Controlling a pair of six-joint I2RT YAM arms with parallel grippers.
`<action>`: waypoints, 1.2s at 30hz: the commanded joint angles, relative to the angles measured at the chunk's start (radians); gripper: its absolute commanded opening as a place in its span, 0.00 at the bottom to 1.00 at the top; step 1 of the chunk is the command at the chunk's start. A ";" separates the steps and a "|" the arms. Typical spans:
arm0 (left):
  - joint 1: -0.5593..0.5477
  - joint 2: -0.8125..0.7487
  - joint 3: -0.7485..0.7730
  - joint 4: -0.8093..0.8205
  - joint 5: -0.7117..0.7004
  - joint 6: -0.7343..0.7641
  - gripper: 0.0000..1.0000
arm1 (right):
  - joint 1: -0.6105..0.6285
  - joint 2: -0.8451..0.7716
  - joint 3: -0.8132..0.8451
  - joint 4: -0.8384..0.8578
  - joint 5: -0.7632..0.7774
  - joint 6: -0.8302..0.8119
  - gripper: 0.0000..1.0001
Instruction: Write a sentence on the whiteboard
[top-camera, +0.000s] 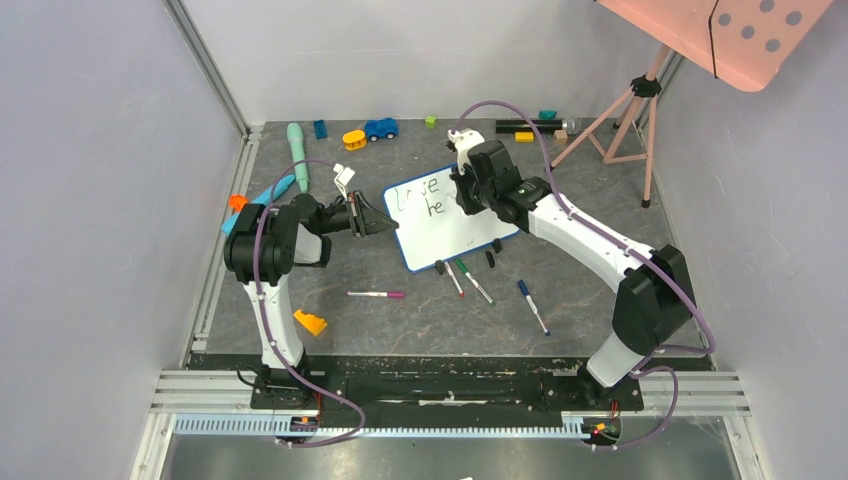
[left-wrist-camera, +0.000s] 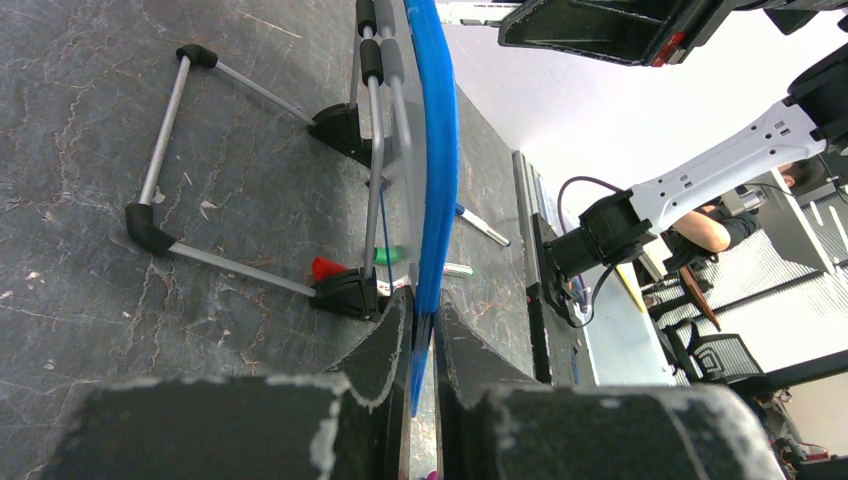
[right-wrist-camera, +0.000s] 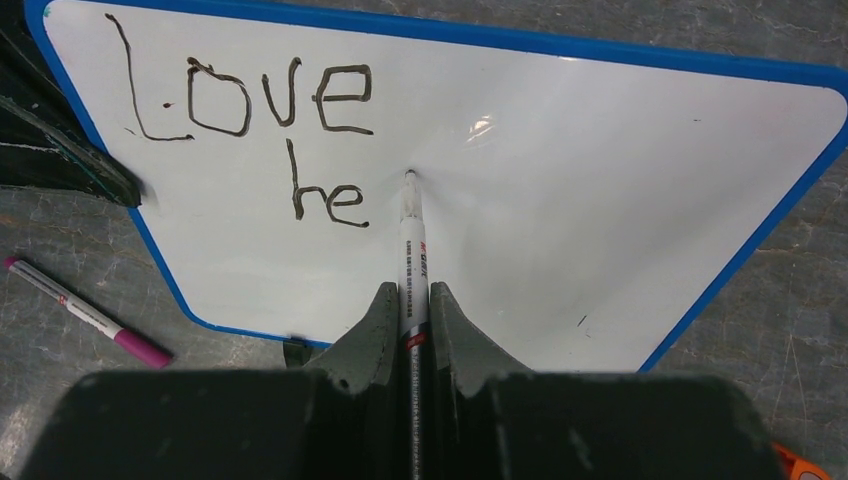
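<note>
Right tool (right-wrist-camera: 410, 296) grips a marker (right-wrist-camera: 411, 240) tip-down on the whiteboard (right-wrist-camera: 600, 200); left tool (left-wrist-camera: 422, 318) clamps its blue edge.

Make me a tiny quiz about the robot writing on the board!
1. True or false: the right gripper is shut on a marker.
2. What does the sentence on the whiteboard say so far? A "Love he" B "Love heals all." C nothing
3. Fill in: the left gripper pinches the whiteboard's ___ frame.
Key: 1 true; 2 A; 3 blue.
</note>
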 joint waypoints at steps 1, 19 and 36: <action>-0.009 0.006 0.005 0.051 0.051 -0.028 0.02 | -0.001 -0.011 -0.022 0.020 -0.017 0.008 0.00; -0.009 0.006 0.004 0.051 0.051 -0.028 0.02 | -0.002 -0.007 -0.021 0.034 -0.012 0.013 0.00; -0.010 0.007 0.006 0.051 0.051 -0.029 0.02 | 0.000 0.010 -0.006 0.043 -0.068 0.012 0.00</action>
